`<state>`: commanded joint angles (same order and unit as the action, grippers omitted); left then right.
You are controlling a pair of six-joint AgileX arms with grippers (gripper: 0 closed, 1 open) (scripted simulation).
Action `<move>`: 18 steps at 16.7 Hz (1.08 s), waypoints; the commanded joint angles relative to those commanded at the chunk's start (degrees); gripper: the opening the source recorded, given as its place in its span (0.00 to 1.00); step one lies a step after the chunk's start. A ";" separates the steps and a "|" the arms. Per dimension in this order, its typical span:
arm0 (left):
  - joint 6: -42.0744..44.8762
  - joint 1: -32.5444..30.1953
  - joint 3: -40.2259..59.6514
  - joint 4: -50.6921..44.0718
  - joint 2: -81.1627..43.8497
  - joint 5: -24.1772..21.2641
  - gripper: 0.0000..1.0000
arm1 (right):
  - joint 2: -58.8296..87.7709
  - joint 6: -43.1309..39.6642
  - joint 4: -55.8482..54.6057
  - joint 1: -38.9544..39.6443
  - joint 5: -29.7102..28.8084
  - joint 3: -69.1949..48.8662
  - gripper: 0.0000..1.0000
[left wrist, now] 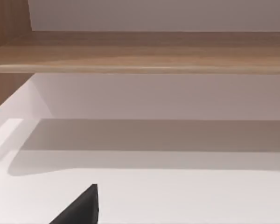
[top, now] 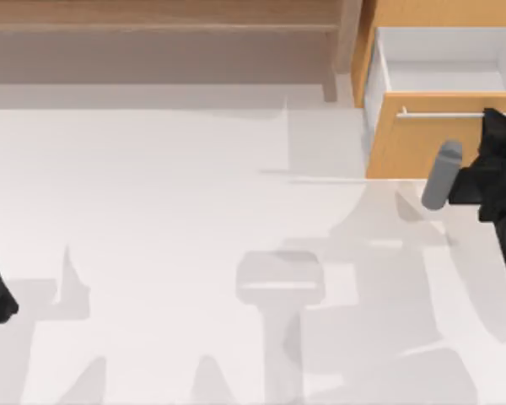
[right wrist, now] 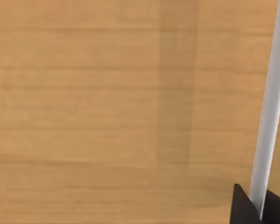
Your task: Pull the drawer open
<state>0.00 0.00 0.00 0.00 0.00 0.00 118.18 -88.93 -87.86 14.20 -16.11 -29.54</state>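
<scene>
R end effector (right wrist: 260,207) clamps handle (right wrist: 269,107), drawer (top: 422,143) open

This is a rendered simulation scene rather than a lived-in room: a bare test bench for robot arms. The white table (top: 152,253) is flat, unmarked and textureless, crossed by soft grey shadows. Along its far edge stands plain wooden furniture with uniform grain, a brown shelf unit (top: 160,25) and, at the far right corner, a light orange-tan drawer (top: 405,143) with white inner walls. The wall behind the shelf is blank white.
</scene>
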 joint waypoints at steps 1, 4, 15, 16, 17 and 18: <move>0.00 0.00 0.00 0.00 0.00 0.00 1.00 | -0.05 0.00 -0.09 0.02 -0.03 0.10 0.00; 0.00 0.00 0.00 0.00 0.00 0.00 1.00 | 0.13 -0.03 0.09 -0.09 0.05 -0.18 0.00; 0.00 0.00 0.00 0.00 0.00 0.00 1.00 | -3.76 0.07 -10.06 4.20 -4.18 13.95 0.00; 0.00 0.00 0.00 0.00 0.00 0.00 1.00 | -3.76 0.07 -10.06 4.20 -4.18 13.95 0.00; 0.00 0.00 0.00 0.00 0.00 0.00 1.00 | -3.76 0.07 -10.06 4.20 -4.18 13.95 0.00; 0.00 0.00 0.00 0.00 0.00 0.00 1.00 | -3.76 0.07 -10.06 4.20 -4.18 13.95 0.00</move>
<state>0.00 0.00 0.00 0.00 0.00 0.00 114.42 -88.86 -97.92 18.40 -20.29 -15.60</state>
